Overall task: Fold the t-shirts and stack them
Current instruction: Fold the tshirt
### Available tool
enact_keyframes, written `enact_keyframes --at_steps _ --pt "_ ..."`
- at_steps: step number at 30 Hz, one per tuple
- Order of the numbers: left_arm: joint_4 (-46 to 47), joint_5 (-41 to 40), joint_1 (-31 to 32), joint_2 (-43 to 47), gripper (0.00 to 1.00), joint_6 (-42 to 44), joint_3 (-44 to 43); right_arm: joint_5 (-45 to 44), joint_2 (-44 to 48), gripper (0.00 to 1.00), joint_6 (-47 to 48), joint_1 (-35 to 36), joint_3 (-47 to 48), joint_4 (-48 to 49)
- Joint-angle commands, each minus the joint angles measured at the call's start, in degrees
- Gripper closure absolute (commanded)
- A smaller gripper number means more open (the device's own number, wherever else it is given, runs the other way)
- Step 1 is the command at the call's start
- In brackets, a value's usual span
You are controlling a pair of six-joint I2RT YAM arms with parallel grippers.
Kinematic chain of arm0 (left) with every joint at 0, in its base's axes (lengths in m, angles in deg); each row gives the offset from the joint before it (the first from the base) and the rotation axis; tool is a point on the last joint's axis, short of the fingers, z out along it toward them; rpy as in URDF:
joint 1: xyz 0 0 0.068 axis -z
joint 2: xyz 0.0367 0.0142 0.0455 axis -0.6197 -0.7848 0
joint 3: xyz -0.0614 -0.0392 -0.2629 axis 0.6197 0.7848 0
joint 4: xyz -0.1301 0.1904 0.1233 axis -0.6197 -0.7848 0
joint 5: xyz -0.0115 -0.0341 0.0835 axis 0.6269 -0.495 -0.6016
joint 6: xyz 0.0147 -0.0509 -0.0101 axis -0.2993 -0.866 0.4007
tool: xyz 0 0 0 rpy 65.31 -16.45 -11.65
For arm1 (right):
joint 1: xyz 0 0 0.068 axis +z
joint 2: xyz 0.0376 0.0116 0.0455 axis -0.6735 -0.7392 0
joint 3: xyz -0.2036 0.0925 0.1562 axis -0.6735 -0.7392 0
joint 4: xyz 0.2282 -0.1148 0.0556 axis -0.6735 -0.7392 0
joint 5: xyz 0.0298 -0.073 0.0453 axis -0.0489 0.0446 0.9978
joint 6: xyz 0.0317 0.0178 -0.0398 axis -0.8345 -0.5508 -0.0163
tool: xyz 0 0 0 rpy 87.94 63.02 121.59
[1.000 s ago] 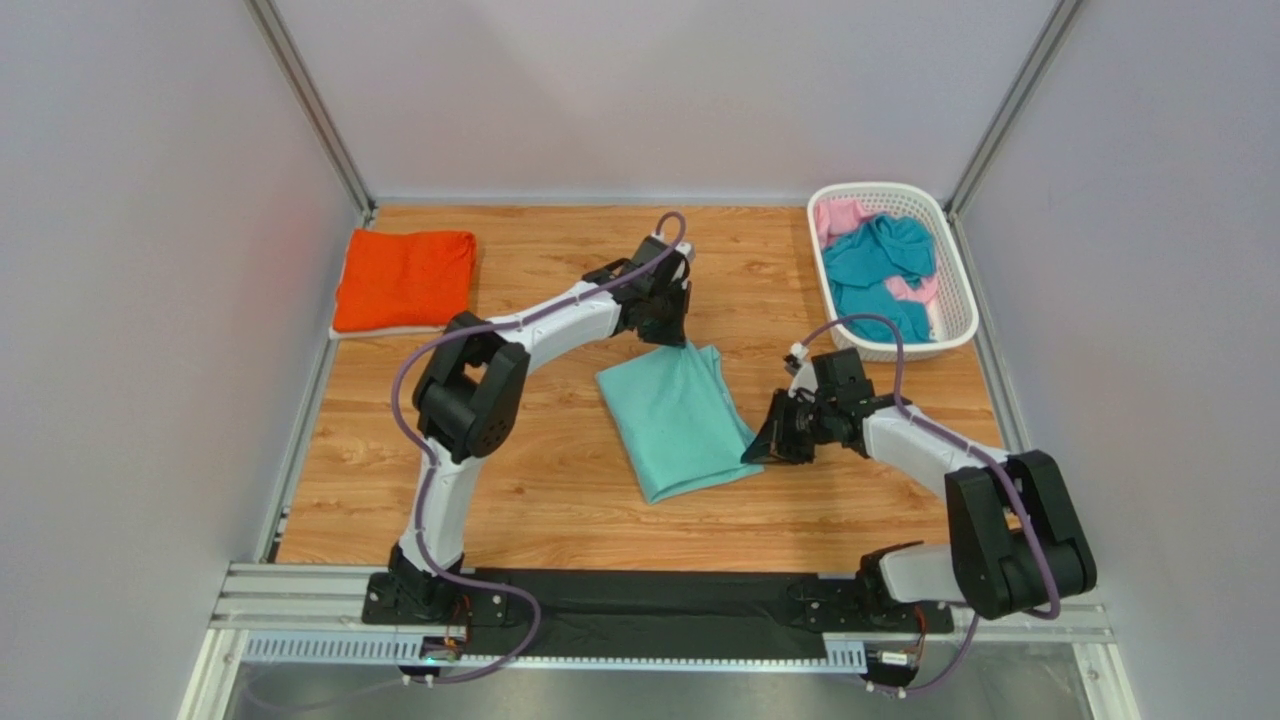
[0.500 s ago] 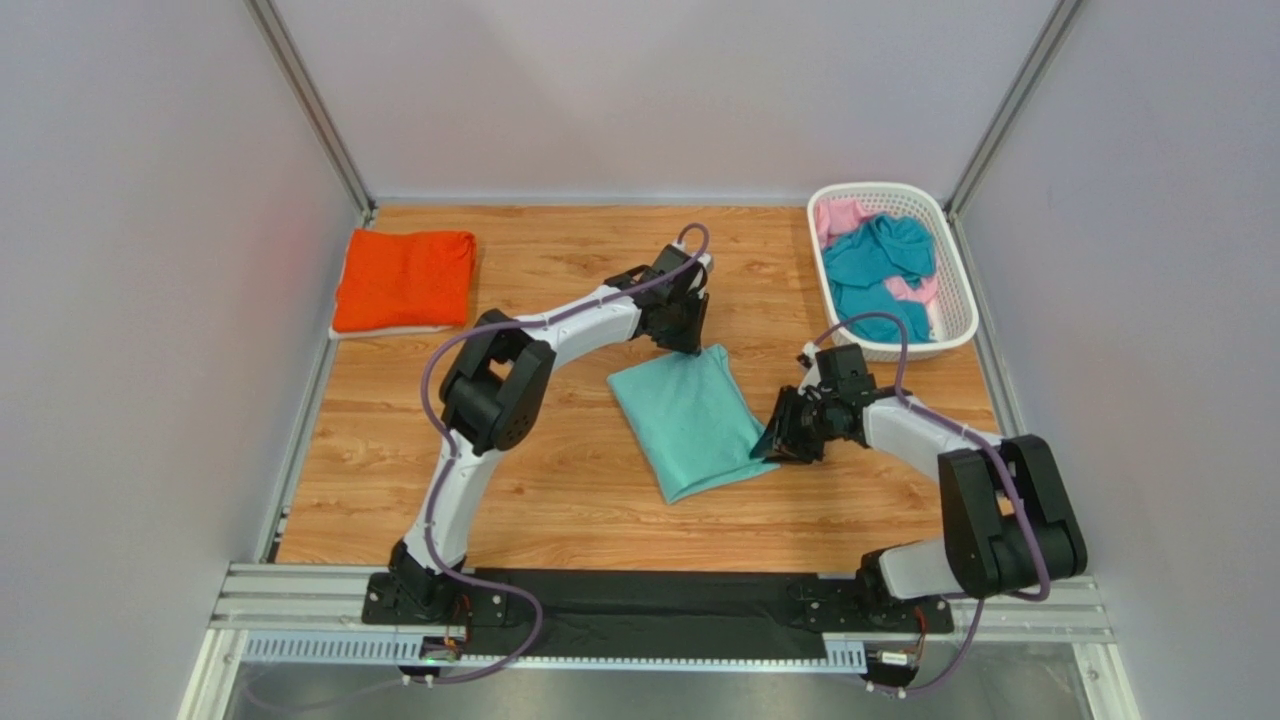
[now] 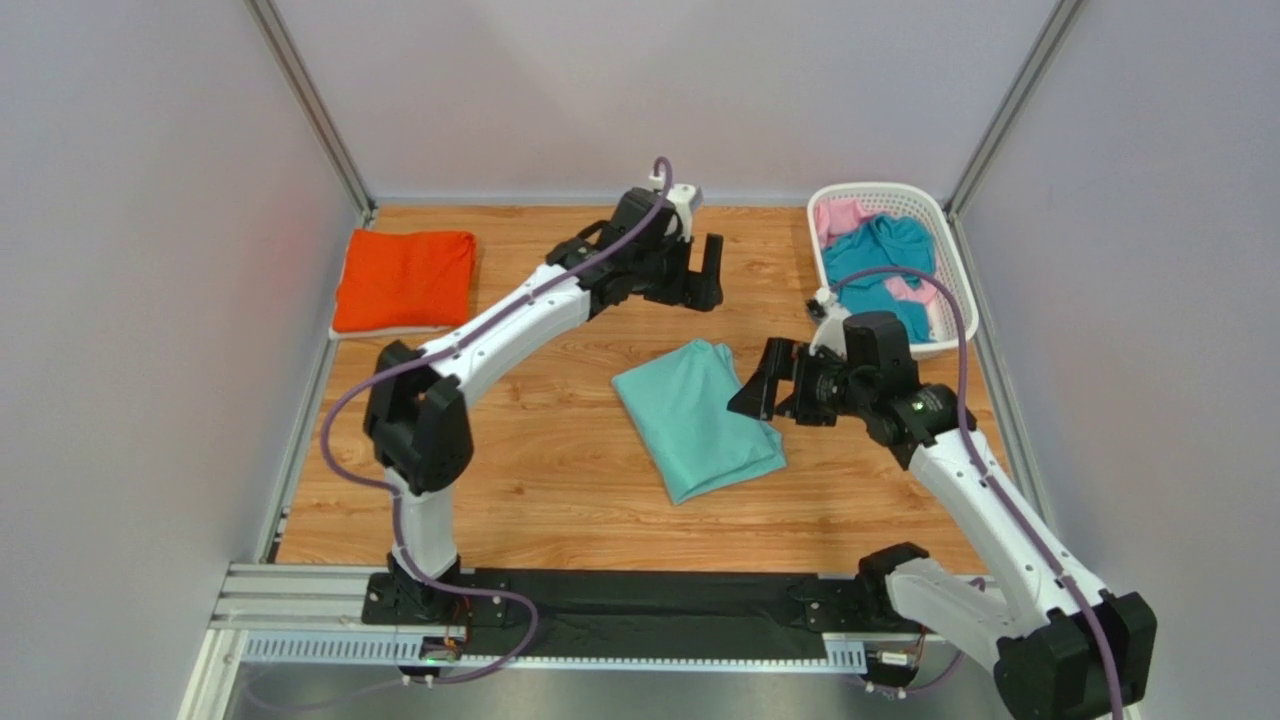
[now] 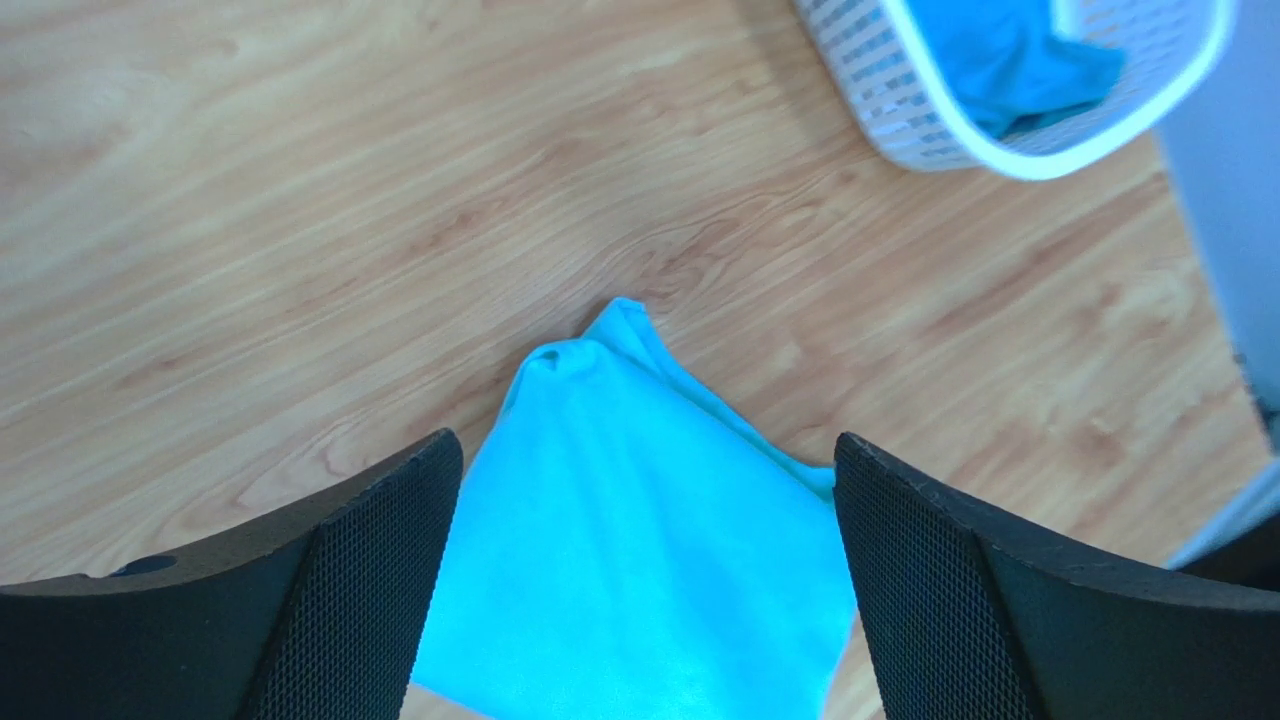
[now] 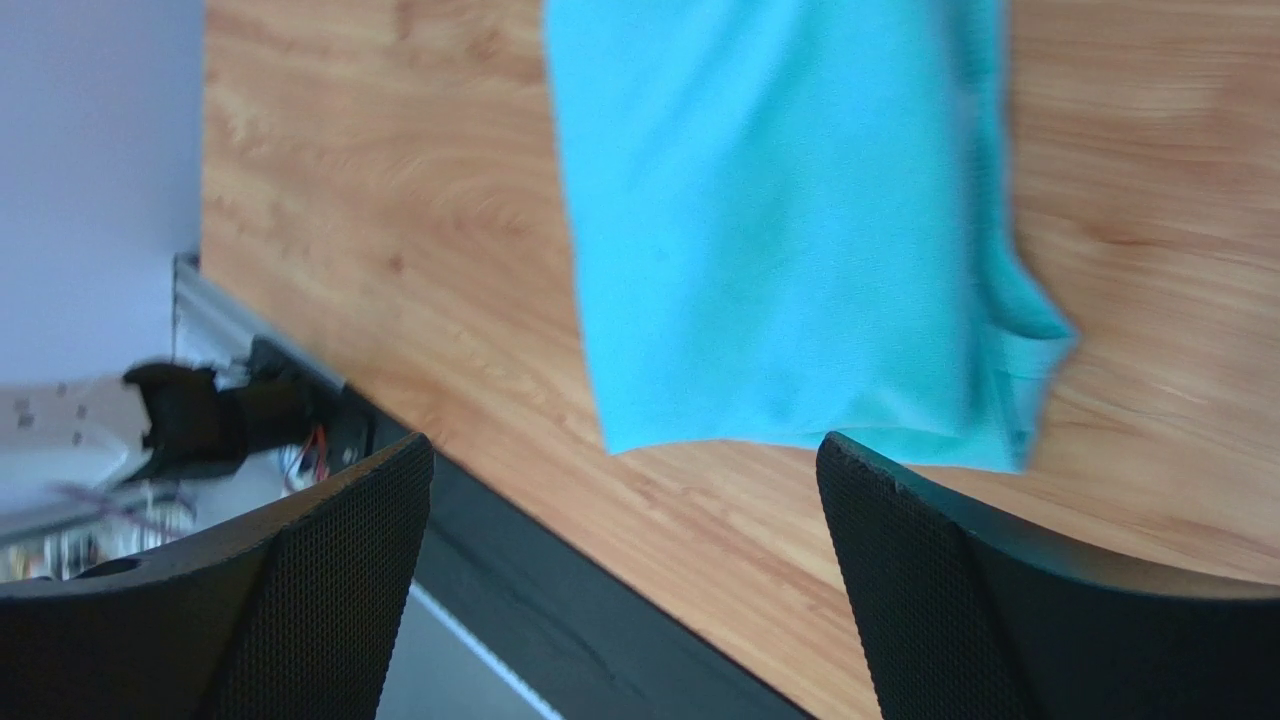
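Observation:
A folded mint-green t-shirt (image 3: pixel 699 417) lies flat mid-table, slightly askew; it also shows in the left wrist view (image 4: pixel 646 555) and the right wrist view (image 5: pixel 781 225). My left gripper (image 3: pixel 700 279) hangs open above the table behind the shirt, nothing between its fingers (image 4: pixel 646 450). My right gripper (image 3: pixel 763 383) hovers open just right of the shirt, also empty (image 5: pixel 625 450). A folded orange t-shirt (image 3: pixel 403 279) rests at the back left. Teal (image 3: pixel 879 270) and pink (image 3: pixel 842 218) t-shirts lie crumpled in the basket.
The white slotted basket (image 3: pixel 962 323) stands at the back right corner, its rim also in the left wrist view (image 4: pixel 962 143). Grey walls close in on three sides. A black base rail (image 3: pixel 646 600) runs along the near edge.
Both grippers have opened and let go of the mint-green shirt. The left arm rose and pulled back toward the far edge; the right arm lifted up beside the shirt. The shirt stays flat.

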Motion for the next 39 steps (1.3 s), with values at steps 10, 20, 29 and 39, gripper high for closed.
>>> enact_keyframes --at_steps 10,20,29,39 --pt "2.0 4.1 0.0 14.1 0.00 -5.4 25.0 8.5 -13.8 0.00 -4.0 22.8 0.4 20.4" --pt "3.7 8.8 0.0 2.5 0.00 -9.5 24.4 7.8 -28.3 0.00 -4.2 22.9 -4.1 30.7" --pt "5.6 8.2 -0.1 -0.6 0.00 -12.0 29.8 2.1 -34.2 0.00 -7.8 22.4 -13.7 33.3" --pt "6.3 3.4 -1.4 5.4 0.00 -15.8 41.3 0.3 -23.5 0.00 -2.9 20.5 -18.2 23.4"
